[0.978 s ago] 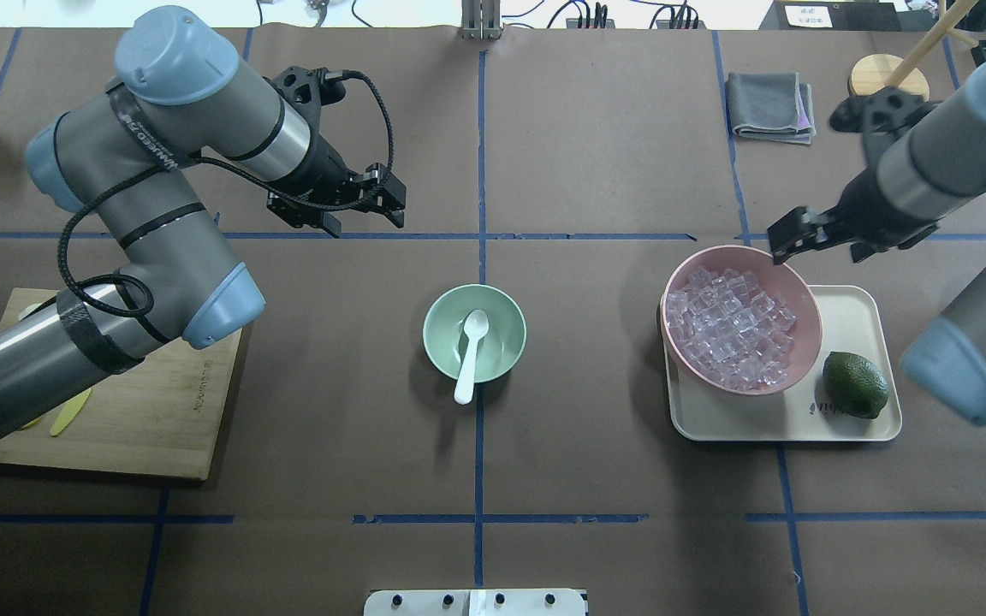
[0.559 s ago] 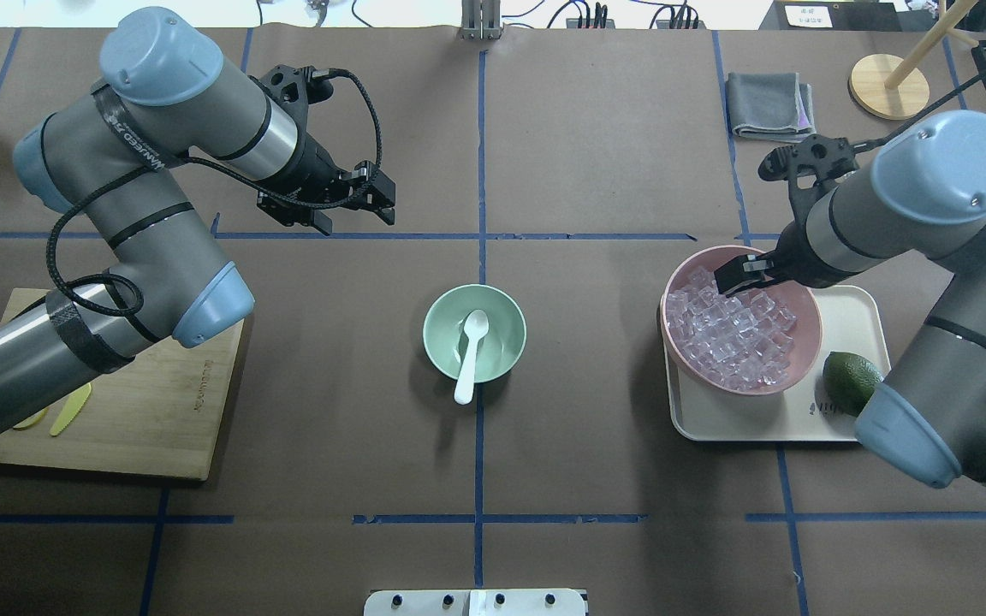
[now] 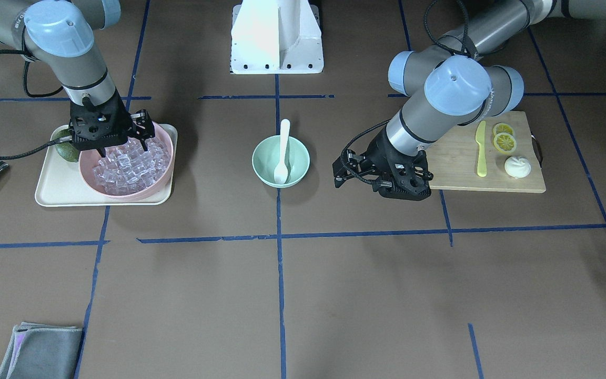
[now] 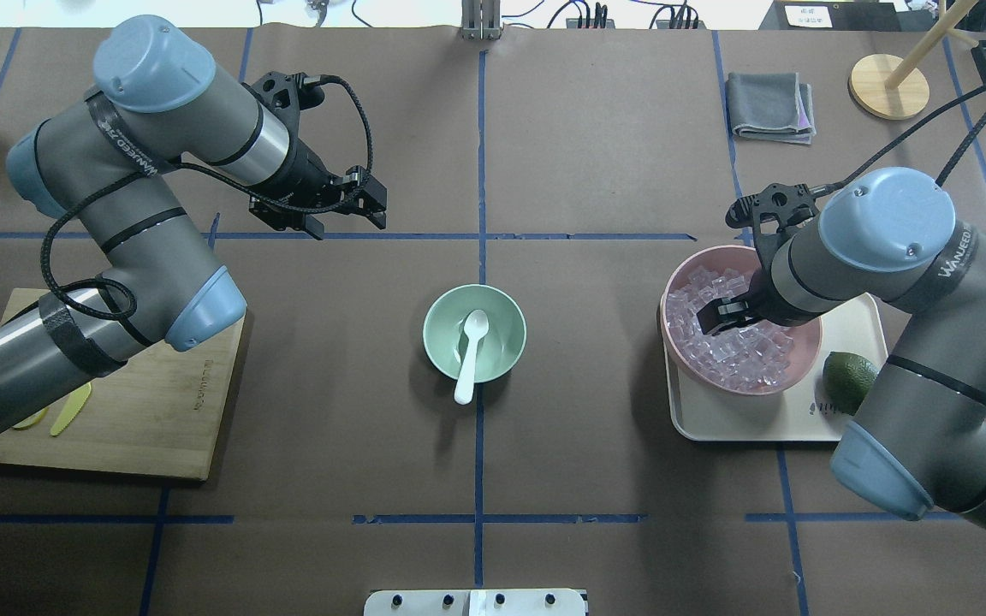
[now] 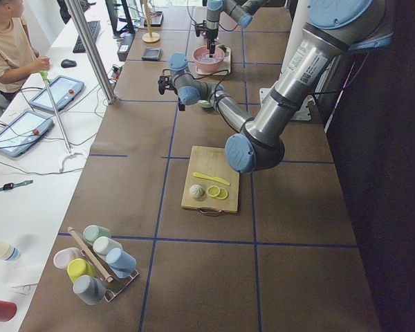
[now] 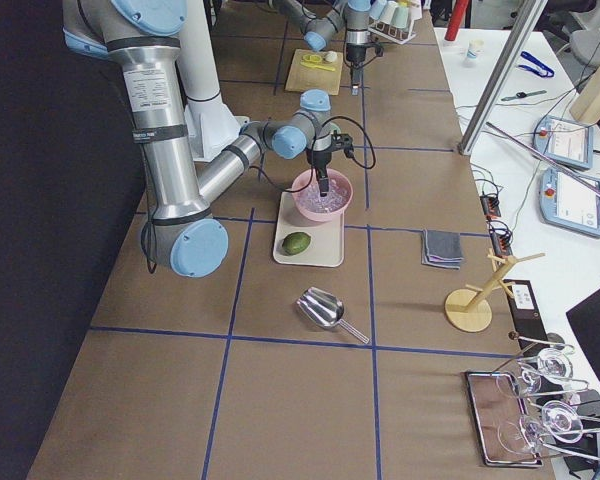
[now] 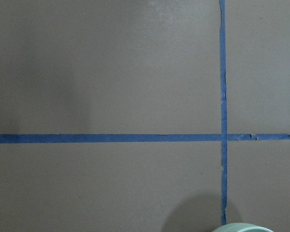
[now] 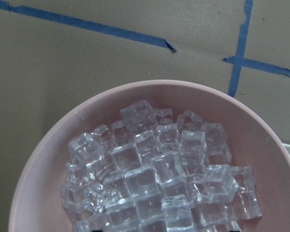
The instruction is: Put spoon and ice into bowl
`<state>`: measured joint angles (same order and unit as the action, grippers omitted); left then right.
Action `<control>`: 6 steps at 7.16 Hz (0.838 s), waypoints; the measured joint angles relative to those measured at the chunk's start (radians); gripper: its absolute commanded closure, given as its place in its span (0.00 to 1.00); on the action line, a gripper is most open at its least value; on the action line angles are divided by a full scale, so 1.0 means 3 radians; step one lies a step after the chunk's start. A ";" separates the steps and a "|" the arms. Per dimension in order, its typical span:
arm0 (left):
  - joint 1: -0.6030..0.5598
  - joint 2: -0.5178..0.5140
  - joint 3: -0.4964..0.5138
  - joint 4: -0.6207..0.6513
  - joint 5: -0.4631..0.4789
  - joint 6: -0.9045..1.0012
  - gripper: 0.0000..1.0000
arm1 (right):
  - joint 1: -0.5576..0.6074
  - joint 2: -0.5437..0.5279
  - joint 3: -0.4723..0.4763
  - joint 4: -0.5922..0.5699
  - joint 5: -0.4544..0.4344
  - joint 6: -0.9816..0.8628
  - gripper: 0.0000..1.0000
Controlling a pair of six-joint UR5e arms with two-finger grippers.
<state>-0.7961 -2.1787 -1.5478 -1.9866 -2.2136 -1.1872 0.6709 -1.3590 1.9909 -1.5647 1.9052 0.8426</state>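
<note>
Right gripper (image 4: 715,318) hangs with its black fingers spread apart, just over the clear, glassy ice cubes (image 4: 741,355). The cubes are heaped in a round pink bowl (image 4: 804,355) on a smooth cream tray (image 4: 750,423), at the right of the overhead view. Left gripper (image 4: 347,224) hovers at upper left, spread wide and holding nothing. The thin white plastic spoon (image 4: 469,359) leans in the smooth mint-green bowl (image 4: 446,321) in the middle.

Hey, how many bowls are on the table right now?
2. The mint-green bowl sits mid-table with the spoon resting in it. The pink bowl, full of ice, sits on the beige tray on the robot's right side.
</note>
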 measured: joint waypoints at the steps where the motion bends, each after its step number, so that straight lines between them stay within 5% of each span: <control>1: 0.0000 0.0011 -0.0002 -0.0005 0.0000 0.0000 0.07 | -0.0018 -0.0005 -0.0008 0.0000 -0.0003 -0.0001 0.16; 4: 0.0000 0.0016 -0.0001 -0.0006 0.0000 -0.0002 0.07 | -0.0059 0.0000 -0.0069 0.0000 -0.0006 -0.0002 0.19; 6: 0.0000 0.0017 -0.0003 -0.0009 0.0000 -0.0005 0.07 | -0.0061 0.0001 -0.0088 0.0000 -0.0018 -0.0002 0.37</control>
<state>-0.7961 -2.1737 -1.5486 -1.9894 -2.2135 -1.1886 0.6526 -1.3587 1.9644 -1.5646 1.8997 0.8421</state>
